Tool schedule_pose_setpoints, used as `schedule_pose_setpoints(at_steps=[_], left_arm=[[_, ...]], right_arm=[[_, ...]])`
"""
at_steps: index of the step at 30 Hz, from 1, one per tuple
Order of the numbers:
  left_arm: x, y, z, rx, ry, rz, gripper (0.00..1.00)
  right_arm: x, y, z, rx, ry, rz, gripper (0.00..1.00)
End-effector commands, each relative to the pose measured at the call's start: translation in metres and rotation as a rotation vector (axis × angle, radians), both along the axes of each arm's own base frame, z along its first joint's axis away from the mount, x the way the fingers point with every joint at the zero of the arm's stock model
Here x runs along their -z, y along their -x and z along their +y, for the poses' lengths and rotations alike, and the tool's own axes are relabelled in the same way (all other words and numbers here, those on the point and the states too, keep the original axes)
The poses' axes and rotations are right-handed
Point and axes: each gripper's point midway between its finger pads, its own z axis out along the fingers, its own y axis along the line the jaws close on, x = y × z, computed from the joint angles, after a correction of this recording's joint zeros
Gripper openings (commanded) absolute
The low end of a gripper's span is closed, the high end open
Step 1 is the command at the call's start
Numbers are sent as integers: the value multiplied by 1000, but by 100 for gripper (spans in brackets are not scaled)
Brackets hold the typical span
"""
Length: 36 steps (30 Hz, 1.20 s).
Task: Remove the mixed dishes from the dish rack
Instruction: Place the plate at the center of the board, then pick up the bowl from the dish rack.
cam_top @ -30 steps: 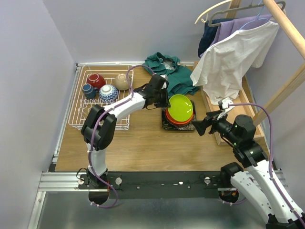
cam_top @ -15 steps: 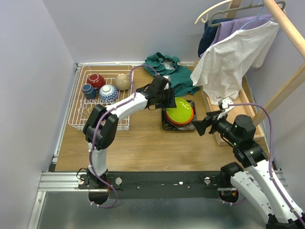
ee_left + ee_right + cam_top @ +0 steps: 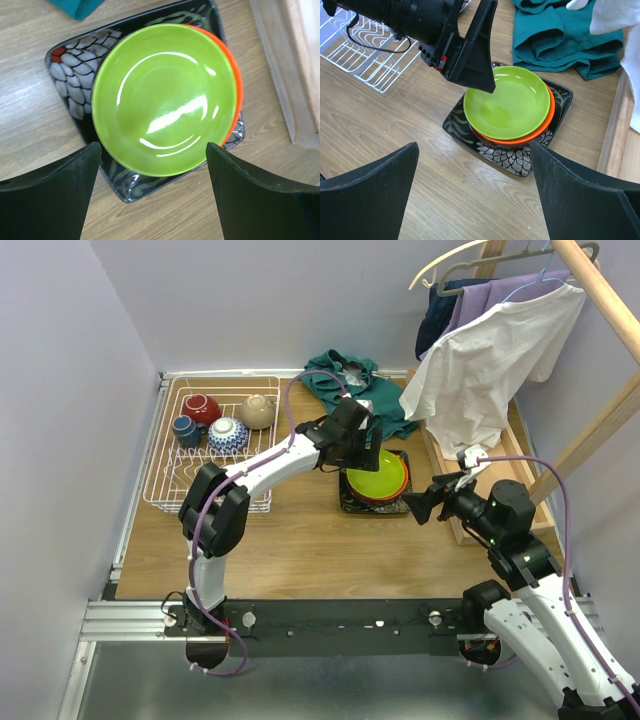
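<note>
Lime-green round plate (image 3: 162, 100): top of a stack, over an orange plate (image 3: 234, 85) and a black square floral plate (image 3: 70, 75), flat on the wooden desk (image 3: 300, 540), directly beneath the left tool (image 3: 152, 147), which is released and empty. Right tool (image 3: 475, 146): spread wide, empty, near the stack. White wire dish rack (image 3: 165, 475), well apart from both tools: red bowl (image 3: 201, 408), blue-white bowl (image 3: 228, 435), beige bowl (image 3: 257, 412), dark-blue mug (image 3: 185, 429).

I'm looking at a lab cell staged as a home: plain walls (image 3: 60, 390) box in my wooden bench (image 3: 300, 545), an aluminium rail (image 3: 130, 618) fronts it, and shirts (image 3: 490, 360) on hangers hang right of the dish rack (image 3: 165, 475).
</note>
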Motion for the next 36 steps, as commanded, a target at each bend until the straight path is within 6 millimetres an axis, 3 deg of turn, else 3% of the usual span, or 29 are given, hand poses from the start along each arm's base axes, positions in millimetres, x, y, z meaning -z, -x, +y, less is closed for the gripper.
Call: schedule_pose_setpoints(at_steps=[1,4,8,13,17,22,28,36], left_arm=[[-17,-5,18,-27,-82,-66,97],[-22,-5,25,-44,-97,-85,98],[-46,-6,39,-70,-109,-157,98],[-71,-12,72,-137,-168,-245,99],[-91,-20,121,-222,-270,-321,99],[-96,-21,193,-306,-471,-367,99],[-103,-21,268,-442,-526,-376,99],[-110,-20,316,-605,-567,-344,99]], right_arm=[[2,-3,-1,9,7,-12,100],[3,-3,0,5,7,-6,100],[4,-3,0,5,6,-4,100],[4,-3,1,2,1,1,100],[5,-3,3,-5,-2,10,100],[9,-6,2,10,1,28,100],[12,-10,1,27,7,39,100],[10,-4,6,-18,-2,35,100]])
